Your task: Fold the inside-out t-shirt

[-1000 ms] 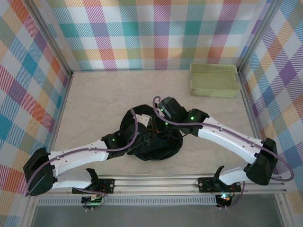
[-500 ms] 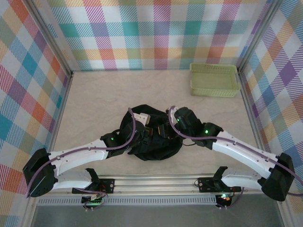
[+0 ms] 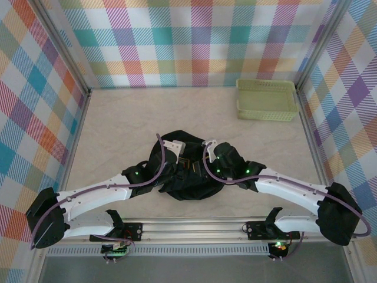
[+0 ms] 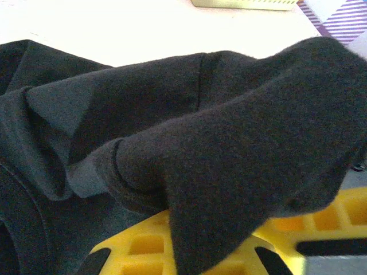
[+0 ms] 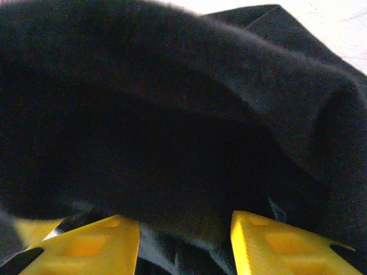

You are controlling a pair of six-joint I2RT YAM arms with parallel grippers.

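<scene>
The inside-out t-shirt [image 3: 189, 186] is a crumpled black heap on the table, just in front of the arm bases. My left gripper [image 3: 182, 160] reaches into the heap from the left. In the left wrist view its yellow fingers [image 4: 135, 247] are shut on a thick fold of the t-shirt [image 4: 241, 160], which drapes over them. My right gripper [image 3: 206, 163] comes in from the right and meets the heap at its middle. In the right wrist view its yellow fingers [image 5: 86, 243] stand apart, open, with dark t-shirt cloth [image 5: 172, 143] bulging just ahead of and between them.
A pale green basket [image 3: 266, 99] stands at the back right, near the checked wall. Bare pale tabletop [image 3: 129, 124] lies behind and to the left of the heap. A metal rail [image 3: 194, 227] runs along the near edge.
My left gripper has shut on the cloth. My right gripper has opened, and its wrist has pulled back toward the near side while staying at the heap.
</scene>
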